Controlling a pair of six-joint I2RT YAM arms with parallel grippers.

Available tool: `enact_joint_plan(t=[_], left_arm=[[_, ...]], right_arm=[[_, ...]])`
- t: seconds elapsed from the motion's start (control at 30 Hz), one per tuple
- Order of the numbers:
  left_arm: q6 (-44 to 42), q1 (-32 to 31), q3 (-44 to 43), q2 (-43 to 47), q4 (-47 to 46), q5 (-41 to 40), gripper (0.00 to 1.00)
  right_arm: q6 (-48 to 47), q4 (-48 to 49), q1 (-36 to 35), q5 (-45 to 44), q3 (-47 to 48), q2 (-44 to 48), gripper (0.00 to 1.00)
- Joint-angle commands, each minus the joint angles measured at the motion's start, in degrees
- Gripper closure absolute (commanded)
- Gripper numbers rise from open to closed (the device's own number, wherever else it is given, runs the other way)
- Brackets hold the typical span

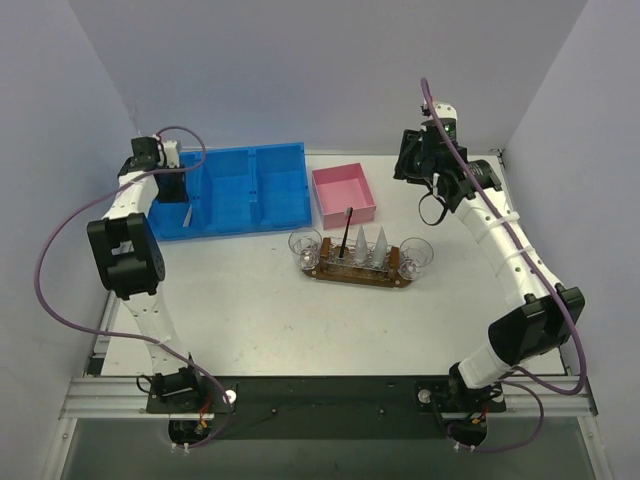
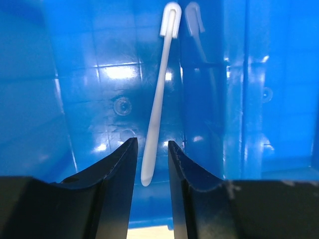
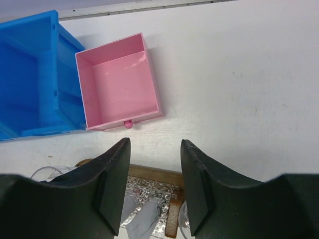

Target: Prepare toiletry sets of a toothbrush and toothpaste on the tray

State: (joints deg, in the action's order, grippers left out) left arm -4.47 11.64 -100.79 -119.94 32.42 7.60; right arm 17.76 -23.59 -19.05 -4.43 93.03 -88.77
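My left fingers stand apart around the tail of a thin white toothbrush lying in the blue bin, seemingly not yet touching it. I judge it light, stiff and slick, better pinched further up the handle. The tray sits mid-bench. My right fingers hang spread and empty near it.

One tray, one blue bin with three compartments and one pink box stand on the single counter. Clear cups: two plain ones at the tray's ends. White tubes: two, standing between those cups. Toothbrushes: two. One dark brush stands upright, nearer the right hand. One white brush lies between the fingers of the left hand. Hands: two.
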Motion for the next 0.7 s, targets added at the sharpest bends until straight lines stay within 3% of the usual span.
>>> enact_joint_plan(t=[0.0,0.43,0.67], left_arm=[[-3.96,-0.04,-2.13,-2.31,0.36,3.2,0.59],[-4.67,-0.3,1.21,-5.3,-2.54,0.4,0.59],[-5.72,-1.88,0.6,-7.24,-2.81,-0.91,0.59]], right_arm=[[1.84,0.83,0.33,1.0,2.59,-1.84,0.6],[8.78,0.74,0.24,1.09,3.47,-3.34,0.6],[7.82,-0.31,0.33,1.09,6.63,-5.79,0.6]])
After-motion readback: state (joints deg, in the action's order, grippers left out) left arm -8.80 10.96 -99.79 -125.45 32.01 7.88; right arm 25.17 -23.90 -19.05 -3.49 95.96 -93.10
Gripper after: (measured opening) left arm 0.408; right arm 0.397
